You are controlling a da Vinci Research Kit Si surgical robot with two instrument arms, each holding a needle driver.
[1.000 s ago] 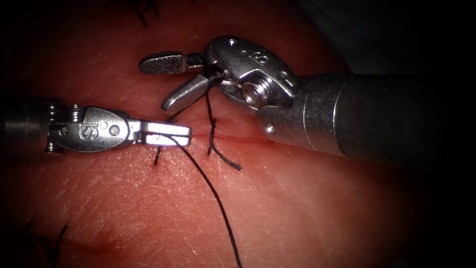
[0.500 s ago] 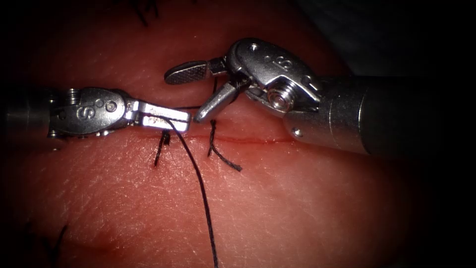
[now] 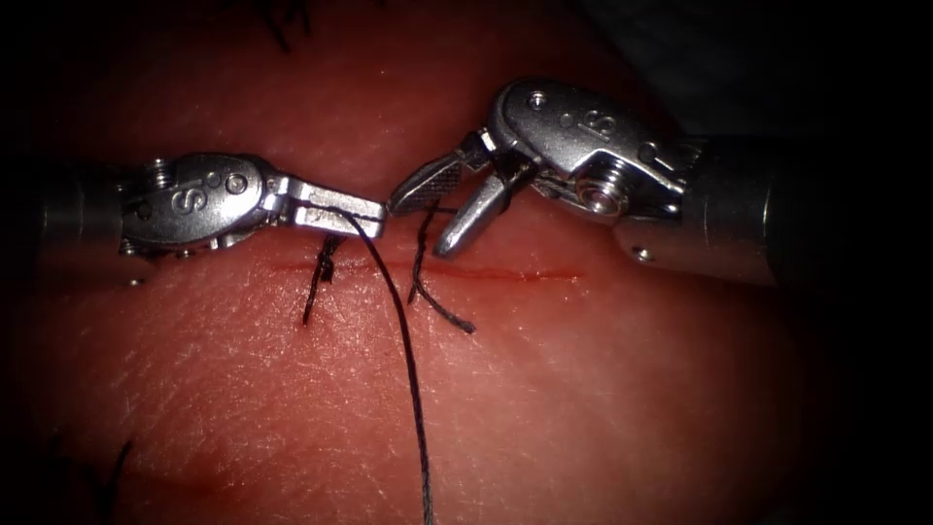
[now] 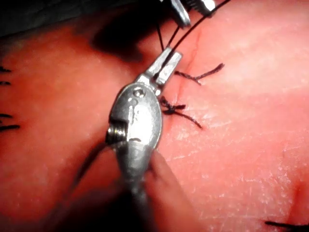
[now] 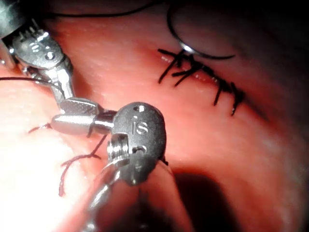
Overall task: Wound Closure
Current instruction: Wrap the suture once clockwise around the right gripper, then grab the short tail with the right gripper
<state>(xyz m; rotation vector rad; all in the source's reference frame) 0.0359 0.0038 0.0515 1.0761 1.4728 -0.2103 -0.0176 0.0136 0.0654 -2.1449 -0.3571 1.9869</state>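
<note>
My left tool (image 3: 372,216) comes in from the left, above the cut (image 3: 505,275). Its jaws are shut on the long dark thread (image 3: 406,360), which falls from them to the bottom edge. The left wrist view has the same grip (image 4: 170,62). My right tool (image 3: 418,228) meets it tip to tip, jaws a little apart astride a short thread end (image 3: 420,255) that rises from the cut. A knotted stitch (image 3: 324,270) sits below the left jaws. In the right wrist view my right tool (image 5: 57,116) lies beside the left tool (image 5: 46,55). A thin curve that looks like the needle (image 5: 189,49) rests on the tissue, held by neither tool.
A frayed cut end of thread (image 3: 449,317) lies just below the cut. A finished row of dark stitches (image 5: 203,72) runs across the tissue beyond the tools. More thread ends show at the tissue's edges (image 3: 112,472). A thin line of red fluid marks the cut.
My right tool has drawn back to the right, swung its jaws down toward the cut and narrowed them. My left tool has shifted right and up, carrying the long thread.
</note>
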